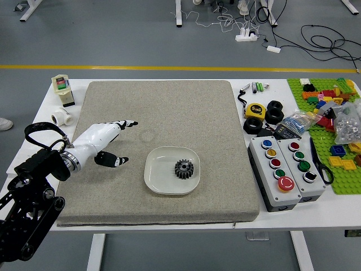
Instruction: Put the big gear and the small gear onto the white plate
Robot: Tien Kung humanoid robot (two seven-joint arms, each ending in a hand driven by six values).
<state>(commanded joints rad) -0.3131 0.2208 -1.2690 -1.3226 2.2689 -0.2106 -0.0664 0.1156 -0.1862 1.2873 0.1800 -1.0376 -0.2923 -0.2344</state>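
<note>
The robot's left hand (123,142) hangs left of the square white plate (151,176) — fingers parted, holding nothing — a dark toothed gear (184,169) on it.

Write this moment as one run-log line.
left hand: open, empty, over gray mat | white plate: black gear on it, big or small unclear | right hand: not in view
</note>
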